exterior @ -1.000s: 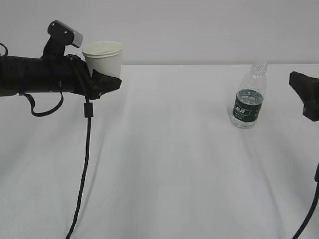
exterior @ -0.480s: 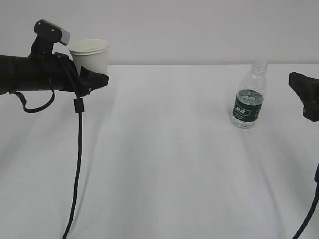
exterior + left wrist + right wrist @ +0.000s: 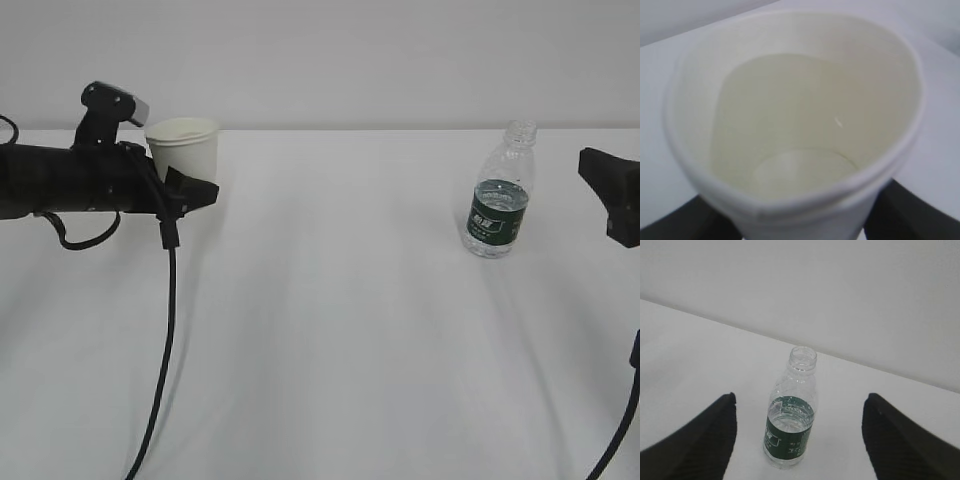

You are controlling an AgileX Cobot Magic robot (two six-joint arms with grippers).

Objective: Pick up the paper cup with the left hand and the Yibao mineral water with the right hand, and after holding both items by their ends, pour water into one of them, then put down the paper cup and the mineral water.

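Setting the cream-white paper cup (image 3: 184, 147), upper left and clenched in the left claw (image 3: 190, 188), flat onto the white tabletop (image 3: 330, 300) before releasing seems wise, while the spread, empty right claw (image 3: 797, 432) faces the clear green-labelled bottle (image 3: 499, 192) standing right of centre.

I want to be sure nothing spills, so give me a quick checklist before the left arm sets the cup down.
1. Small cream-white paper cup held by the left gripper: ok.
2. Cup upright, rim level: ok.
3. Water inside the cup, visible from the left wrist: ok, well below the rim.
4. Cup bottom resting on the white table: cannot tell.
5. Small clear plastic bottle with the dark green label standing upright, far from the cup: ok.
6. Right gripper open, its fingers apart from the bottle: ok.
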